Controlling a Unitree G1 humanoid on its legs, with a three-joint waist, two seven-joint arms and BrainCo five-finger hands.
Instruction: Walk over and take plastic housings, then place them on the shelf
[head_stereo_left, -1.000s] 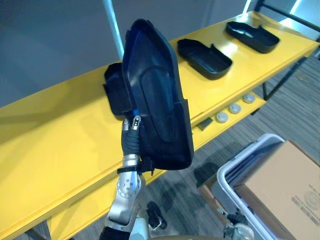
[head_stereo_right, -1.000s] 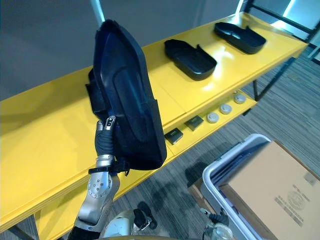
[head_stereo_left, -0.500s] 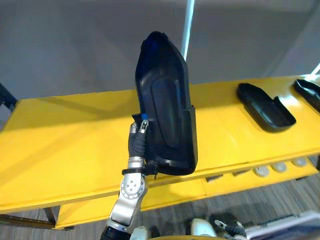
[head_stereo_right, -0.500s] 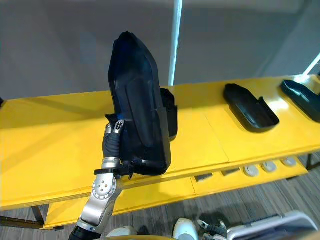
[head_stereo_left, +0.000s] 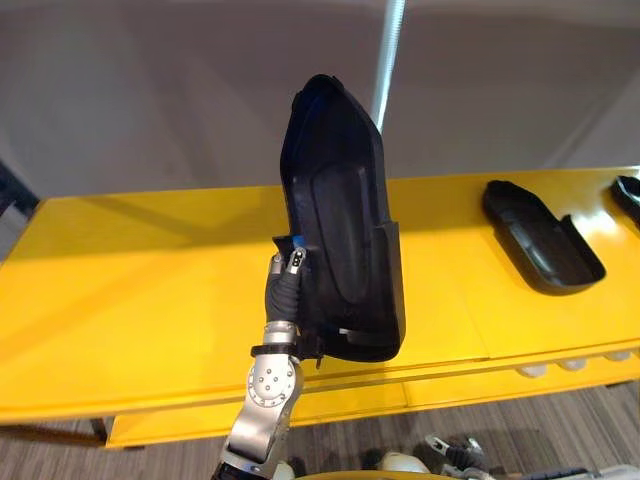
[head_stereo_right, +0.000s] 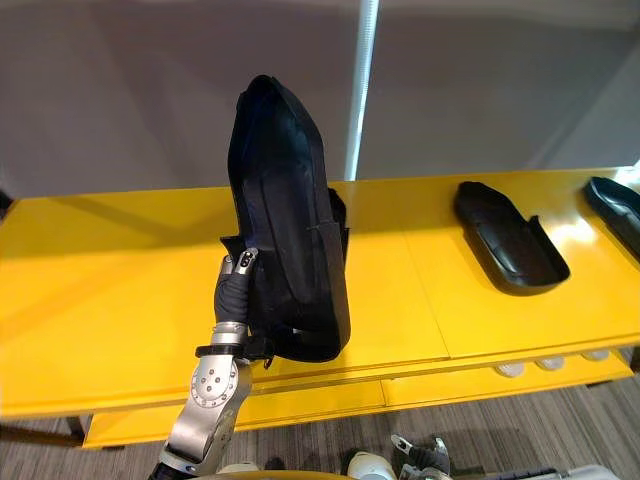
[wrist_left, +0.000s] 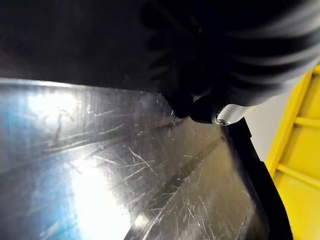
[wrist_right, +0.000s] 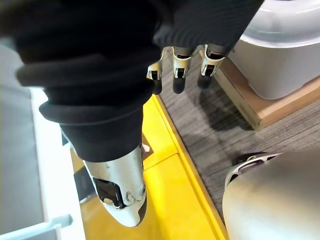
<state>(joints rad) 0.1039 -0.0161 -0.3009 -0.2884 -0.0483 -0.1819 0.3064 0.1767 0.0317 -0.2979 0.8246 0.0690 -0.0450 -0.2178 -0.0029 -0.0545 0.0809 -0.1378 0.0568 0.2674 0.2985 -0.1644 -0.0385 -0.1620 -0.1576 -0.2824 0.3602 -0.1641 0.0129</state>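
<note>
1. My left hand (head_stereo_left: 290, 278) pinches the plastic housing (head_stereo_left: 345, 220) by its rim, over the yellow shelf (head_stereo_left: 130, 290).
2. A second housing (head_stereo_left: 543, 237) lies rightward on the shelf, well apart.
3. The held one stands upright, narrow end up.
4. My right hand (wrist_right: 180, 70) hangs relaxed.

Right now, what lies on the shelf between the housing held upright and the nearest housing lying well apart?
Another black housing: it peeks out from behind the held housing's right edge, in the right eye view.
</note>
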